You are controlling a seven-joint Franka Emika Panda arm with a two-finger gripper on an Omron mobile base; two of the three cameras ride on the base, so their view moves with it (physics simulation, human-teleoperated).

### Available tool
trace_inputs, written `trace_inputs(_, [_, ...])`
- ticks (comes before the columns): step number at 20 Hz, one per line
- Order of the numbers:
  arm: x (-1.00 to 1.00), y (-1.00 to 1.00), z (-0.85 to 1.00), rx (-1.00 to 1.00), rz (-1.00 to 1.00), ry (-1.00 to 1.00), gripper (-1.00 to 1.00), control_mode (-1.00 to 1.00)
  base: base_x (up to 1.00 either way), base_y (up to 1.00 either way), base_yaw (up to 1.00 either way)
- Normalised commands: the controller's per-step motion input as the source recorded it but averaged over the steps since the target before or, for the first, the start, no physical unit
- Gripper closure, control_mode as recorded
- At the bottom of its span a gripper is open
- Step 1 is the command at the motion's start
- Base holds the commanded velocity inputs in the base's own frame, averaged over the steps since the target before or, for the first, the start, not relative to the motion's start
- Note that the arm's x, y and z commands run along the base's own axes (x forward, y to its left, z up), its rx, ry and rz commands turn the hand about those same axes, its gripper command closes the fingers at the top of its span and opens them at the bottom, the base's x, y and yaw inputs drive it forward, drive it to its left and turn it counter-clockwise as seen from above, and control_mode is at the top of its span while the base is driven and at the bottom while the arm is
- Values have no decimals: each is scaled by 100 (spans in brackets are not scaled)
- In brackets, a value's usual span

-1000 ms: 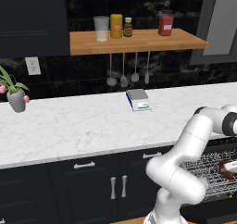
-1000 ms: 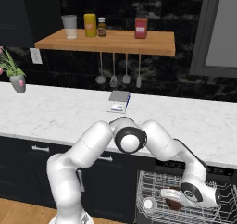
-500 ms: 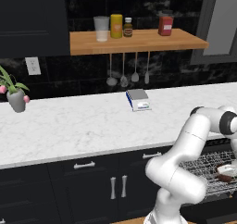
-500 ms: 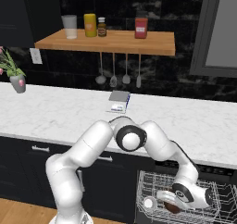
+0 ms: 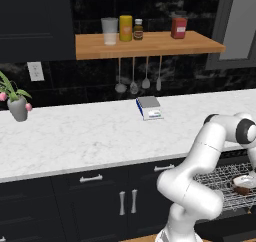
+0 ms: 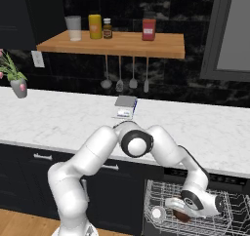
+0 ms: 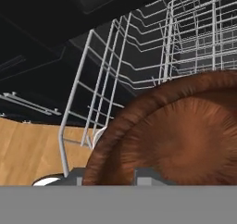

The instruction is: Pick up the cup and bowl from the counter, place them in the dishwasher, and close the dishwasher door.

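Note:
The dark reddish-brown bowl sits low in the silver wire rack of the open dishwasher, also seen as the bowl and the bowl. My gripper is right at the bowl's rim, with a fingertip on each side of it; whether it still grips is unclear. The gripper reaches down into the rack from the bent white arm. A white round cup lies in the same rack, left of the bowl. The white marble counter runs above.
On the counter stand a small grey box and a grey flower vase. A wooden shelf with a glass and jars hangs above, utensils under it. Dark cabinets with silver handles flank the dishwasher. Rack wires surround the hand closely.
The hand with the bowl has shifted slightly leftward across the rack in the right base view. Nothing else has moved.

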Motion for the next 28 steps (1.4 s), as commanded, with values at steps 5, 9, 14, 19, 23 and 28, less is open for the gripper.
trace_inputs(5, [-2,0,29,0,0,-7,-100,-100,0,0,0])
trace_inputs(9, [-34,-2,76,6,-1,-21,-100,-100,0,0,0])
trace_inputs(14, [-69,-4,91,4,-3,-18,-100,-100,0,0,0])
trace_inputs(19, [-40,0,81,-8,0,-7,-100,-100,0,0,0])
trace_inputs(23, [-12,19,42,-30,1,-11,-100,-100,0,0,0])
trace_inputs(28, [4,3,51,0,0,0,-100,-100,0,0,0])
